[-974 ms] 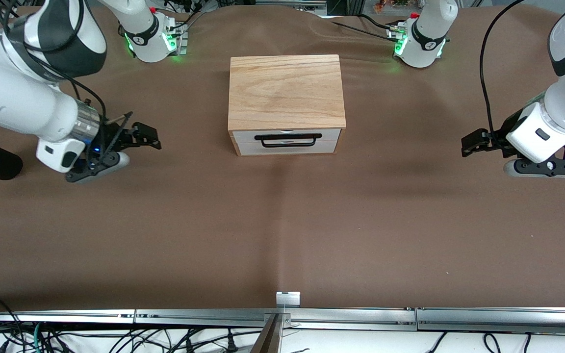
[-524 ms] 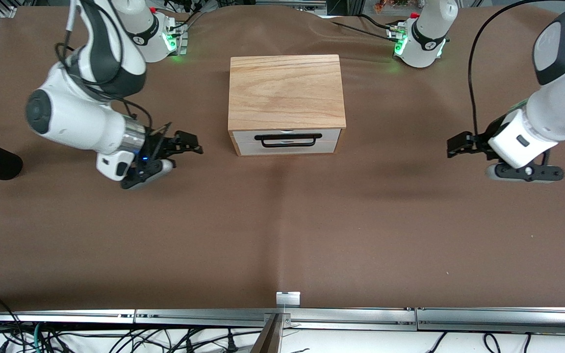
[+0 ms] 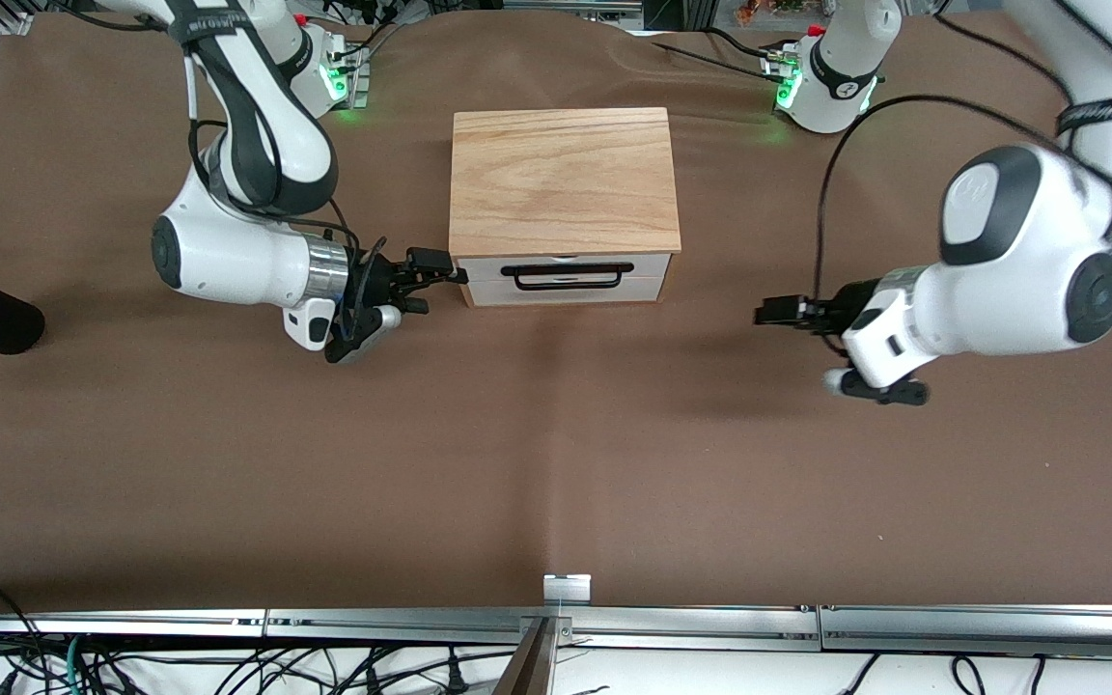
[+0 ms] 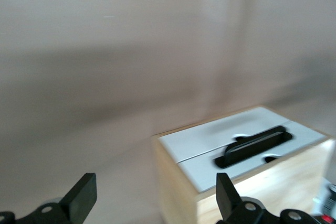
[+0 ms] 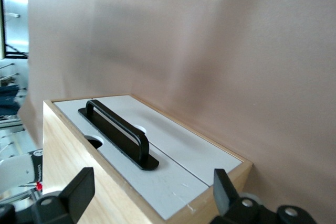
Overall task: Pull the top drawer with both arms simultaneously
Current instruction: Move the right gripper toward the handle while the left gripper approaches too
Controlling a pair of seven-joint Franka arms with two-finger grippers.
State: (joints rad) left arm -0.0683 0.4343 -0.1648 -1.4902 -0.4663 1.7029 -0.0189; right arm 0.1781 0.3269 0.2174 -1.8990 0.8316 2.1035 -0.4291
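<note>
The box sits mid-counter, toward the arms' bases, with its white fronts facing the front camera. The top drawer is fully shut, flush with the lower drawer beneath it. Its black handle runs lengthwise across the front, from the right arm's end of the counter toward the left arm's end.

The right claw is released, fingers spread, and hangs level with the drawer fronts just beside the box's corner at the right arm's end. It looks close to touching that corner, though the front view does not settle whether it does. The right wrist view shows the handle lying ahead of the spread fingers, not between them.

The left claw is also released and holds nothing. It hovers over bare counter well apart from the box, toward the left arm's end. In the left wrist view the handle is farther off and off to one side of the claw.

So the right arm is clearly the nearer. What the pull turns on is this: the handle's long axis lies along the line between the two claws, and each claw points inward along it. I judge both must come round in front of the drawer, one to each end of the bar, before closing. The left arm has more ground to cover.
</note>
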